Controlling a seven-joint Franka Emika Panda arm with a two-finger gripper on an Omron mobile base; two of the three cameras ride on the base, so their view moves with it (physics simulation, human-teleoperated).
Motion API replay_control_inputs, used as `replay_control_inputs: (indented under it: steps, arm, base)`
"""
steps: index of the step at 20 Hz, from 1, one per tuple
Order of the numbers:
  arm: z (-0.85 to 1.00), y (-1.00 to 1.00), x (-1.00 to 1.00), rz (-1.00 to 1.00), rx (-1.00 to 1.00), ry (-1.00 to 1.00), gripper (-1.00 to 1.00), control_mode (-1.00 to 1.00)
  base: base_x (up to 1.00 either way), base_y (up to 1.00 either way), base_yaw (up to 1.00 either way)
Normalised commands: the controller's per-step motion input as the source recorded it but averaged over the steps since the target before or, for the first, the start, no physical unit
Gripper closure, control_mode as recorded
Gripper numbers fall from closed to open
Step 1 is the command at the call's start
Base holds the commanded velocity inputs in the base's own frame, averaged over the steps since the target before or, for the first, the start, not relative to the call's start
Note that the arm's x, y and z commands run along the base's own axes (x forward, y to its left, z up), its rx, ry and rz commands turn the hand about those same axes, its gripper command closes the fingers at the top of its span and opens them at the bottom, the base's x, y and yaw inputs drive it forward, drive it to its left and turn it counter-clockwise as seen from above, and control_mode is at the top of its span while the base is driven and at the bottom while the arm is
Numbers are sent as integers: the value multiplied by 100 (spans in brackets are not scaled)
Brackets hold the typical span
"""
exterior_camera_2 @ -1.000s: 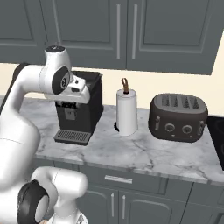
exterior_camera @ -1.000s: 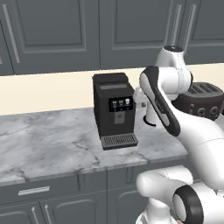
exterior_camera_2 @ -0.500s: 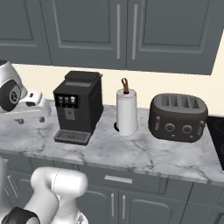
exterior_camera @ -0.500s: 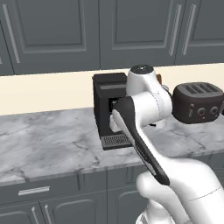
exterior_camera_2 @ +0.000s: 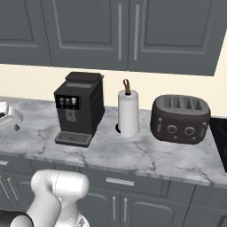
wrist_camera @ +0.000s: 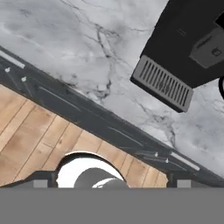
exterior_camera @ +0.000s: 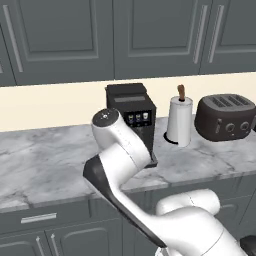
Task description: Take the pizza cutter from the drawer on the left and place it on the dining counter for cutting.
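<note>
Right base view, from the left edge: the hand hangs above the marble bench, well left of the coffee machine. Hand view shows its two dark tips far apart at the bottom corners, nothing between them, so it is wide open and holds nothing. Just right of the coffee machine stands an upright paper towel roll, and further right sits a dark toaster. Below and left of the coffee machine, a drawer with a silver bar handle sits shut under the bench edge.
</note>
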Motion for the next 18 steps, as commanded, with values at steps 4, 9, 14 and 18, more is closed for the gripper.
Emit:
replay_control_inputs:
  steps: [4, 9, 14, 18]
  arm:
    - [-31, 100, 0, 20, -33, 0, -100, -100]
    - [-15, 100, 0, 13, -30, -3, -100, -100]
    - [-12, 100, 3, 12, -26, -9, -100, -100]
    - [-47, 83, 6, 27, -20, -4, -100, -100]
  base:
    - [0, 0, 0]
    - [0, 0, 0]
    - [0, 0, 0]
    - [0, 0, 0]
